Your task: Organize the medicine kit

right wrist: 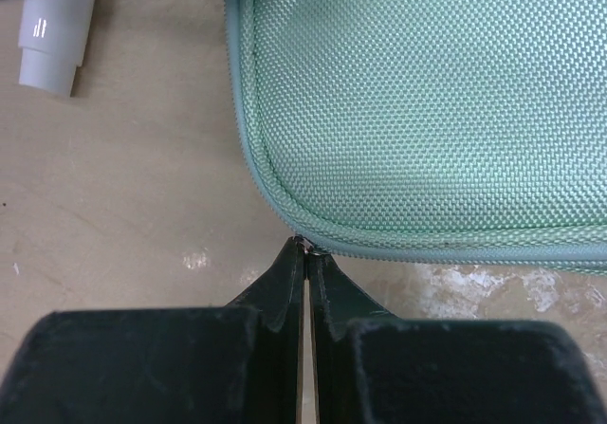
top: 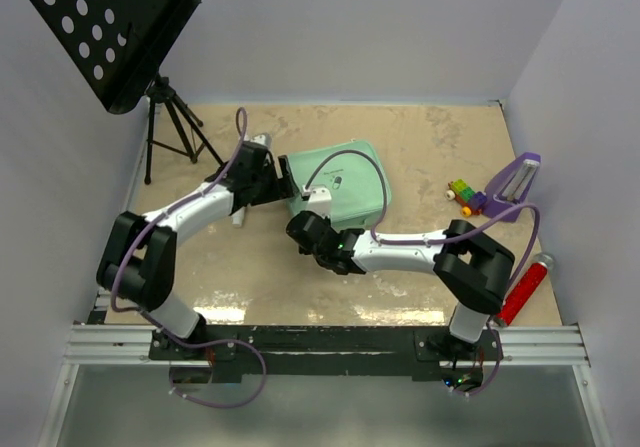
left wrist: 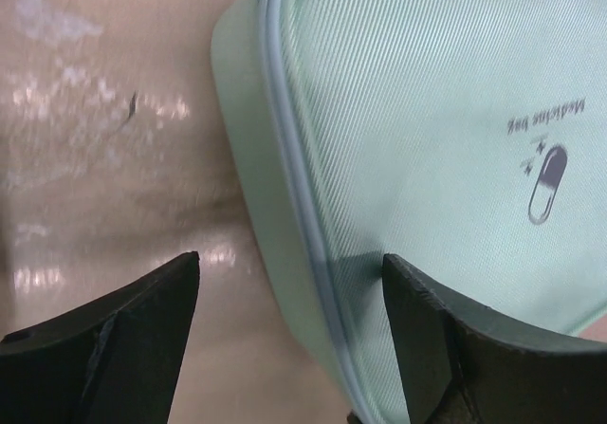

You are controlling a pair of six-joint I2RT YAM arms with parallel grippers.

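- Your left gripper [left wrist: 291, 263], spread, straddles the rim of the medicine kit [left wrist: 427, 92] at lower centre, likely to brace it.
- Your right gripper [right wrist: 303, 246], pressed together, meets the zip seam [right wrist: 427, 246], presumably to work it.

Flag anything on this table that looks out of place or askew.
The mint-green woven zip-up medicine kit sits skewed to the edges of the table. A small white plastic tube lies loose on the tabletop beside the kit's corner, outside it. Nothing looks spilled or damaged.
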